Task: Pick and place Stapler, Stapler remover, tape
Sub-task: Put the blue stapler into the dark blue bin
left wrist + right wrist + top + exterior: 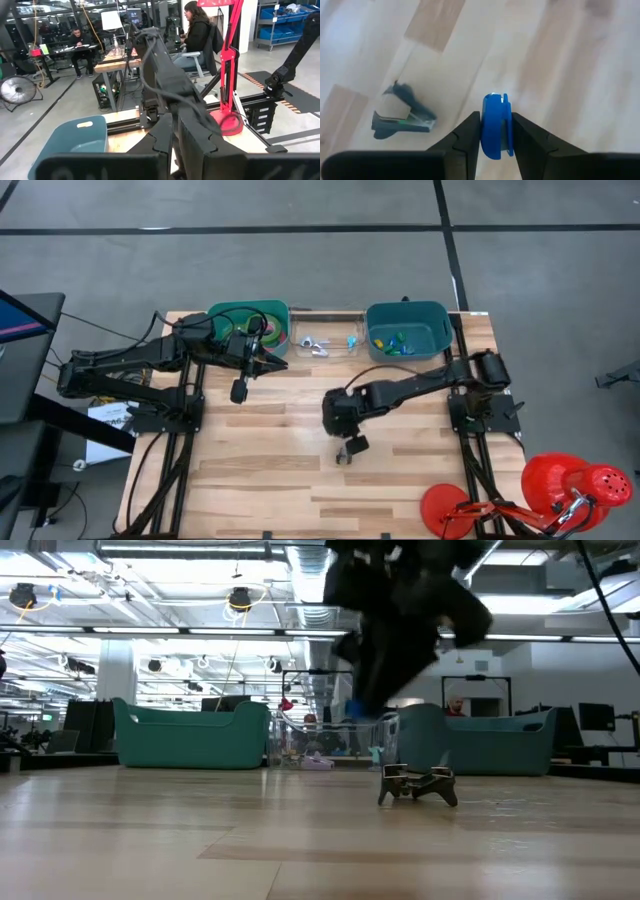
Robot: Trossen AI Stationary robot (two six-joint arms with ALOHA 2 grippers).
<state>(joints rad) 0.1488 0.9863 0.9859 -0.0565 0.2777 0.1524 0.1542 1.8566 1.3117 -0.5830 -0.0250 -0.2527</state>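
The right gripper (495, 131) is pinching a small blue piece (495, 125), hovering above the table (260, 470). The remover (402, 115) is lying at its five o'clock. Left gripper (262, 350), pressed together, is waiting by the green bin (225, 312) holding tape (268, 330).

light: bright, from long ceiling lamps (180, 552) seen in the low view | shadows: soft and faint on the wooden table (260, 420) | glare: pale shine on the table near the low camera | blur: right wrist view smeared, stapler remover (402, 116) fuzzy | focus: dark arm (400, 610) close to the low camera is unclear
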